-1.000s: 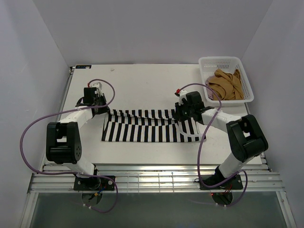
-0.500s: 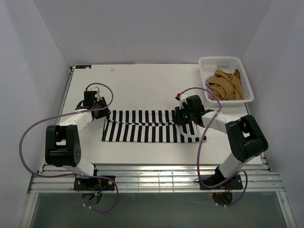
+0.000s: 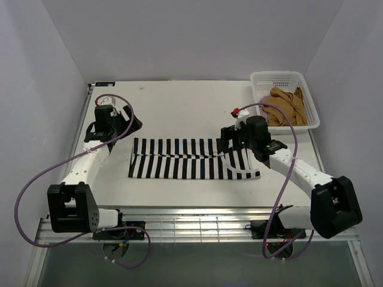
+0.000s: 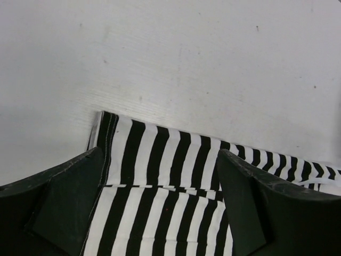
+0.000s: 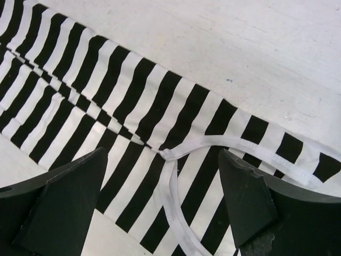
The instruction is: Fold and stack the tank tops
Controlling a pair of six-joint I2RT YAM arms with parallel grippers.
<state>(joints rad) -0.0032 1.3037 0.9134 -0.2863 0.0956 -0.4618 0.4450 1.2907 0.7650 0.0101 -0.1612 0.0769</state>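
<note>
The black-and-white striped tank top (image 3: pixel 191 158) lies flat on the table, folded lengthwise into a long band. My left gripper (image 3: pixel 130 127) hovers open just above its left end, apart from the cloth. In the left wrist view the stripes (image 4: pixel 160 176) show between the spread fingers (image 4: pixel 64 202). My right gripper (image 3: pixel 227 142) stands open over the right end. The right wrist view shows the white strap trim (image 5: pixel 178 213) lying loose between its fingers (image 5: pixel 256 202). A tan-brown tank top (image 3: pixel 286 106) sits bunched in the basket.
The white mesh basket (image 3: pixel 281 76) stands at the table's (image 3: pixel 179 107) back right corner, close behind my right arm. Purple cables loop beside both arms. White walls close in the table on the left, the right and the back.
Both grippers went from shut to open and let go of the striped top. The left one drew up and slightly back; the right one lifted off to the right. The top stayed flat.
</note>
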